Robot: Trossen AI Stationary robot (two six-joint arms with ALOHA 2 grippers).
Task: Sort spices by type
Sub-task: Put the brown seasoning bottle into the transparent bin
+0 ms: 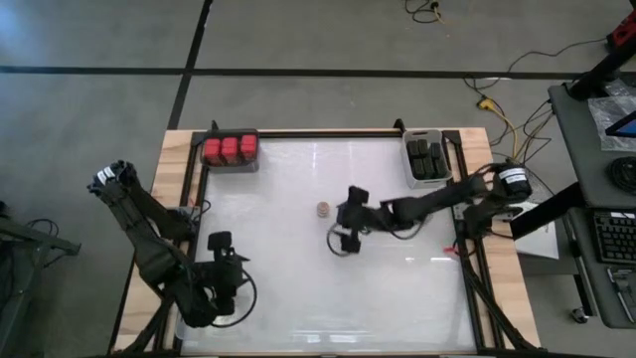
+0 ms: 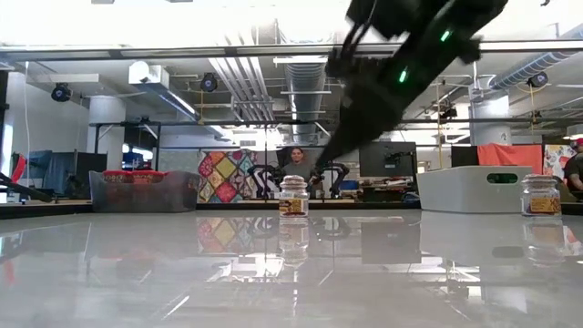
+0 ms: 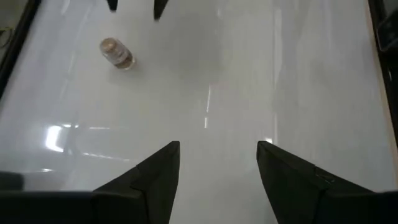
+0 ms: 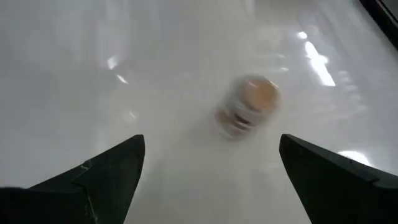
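Jar [image 4: 249, 106] was motion-blurred in right wrist view, label unreadable. Right arm [image 2: 401, 73] was cut off by low view's top edge, gripper in frame there. Second jar [image 2: 541, 196] label too small to read.

Right gripper [image 1: 341, 242] hangs mid-table, jaws spread wide and empty; left gripper [image 3: 217, 163] moves, jaws parted.

Grey floor [image 1: 298, 40] crossed by dark lines; beyond, exposed ceiling ducts [image 2: 246, 77] and perhaps a patterned panel [image 2: 221, 175].

No readable text anywhere.
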